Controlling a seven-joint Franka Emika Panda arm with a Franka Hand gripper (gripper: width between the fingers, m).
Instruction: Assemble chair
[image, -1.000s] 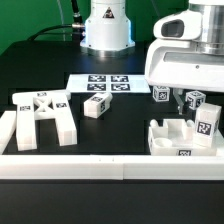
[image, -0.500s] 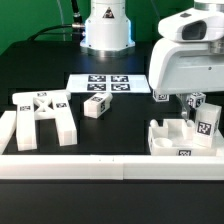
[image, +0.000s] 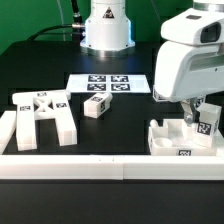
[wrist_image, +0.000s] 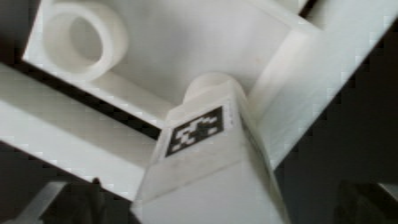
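The chair is in loose matte-white tagged parts. A leg frame (image: 42, 116) lies at the exterior view's left, with a small block (image: 96, 106) beside it. A cluster of slabs and blocks (image: 182, 138) stands at the right. My gripper (image: 190, 113) hangs just above this cluster, and the big white hand hides only the back of it. In the wrist view a long tagged part (wrist_image: 206, 132) runs between my two dark fingers (wrist_image: 57, 198). It lies against a slab with a round hole (wrist_image: 80, 40). The gripper (wrist_image: 210, 206) looks open around the part.
The marker board (image: 105, 84) lies at the middle back in front of the robot base (image: 106, 30). A low white border wall (image: 95, 166) runs along the front and up the left side. A tagged block (image: 213, 105) shows just behind my hand.
My hand has turned in place, over the right cluster. It now partly hides the two small tagged blocks seen behind it earlier. The parts have not moved.
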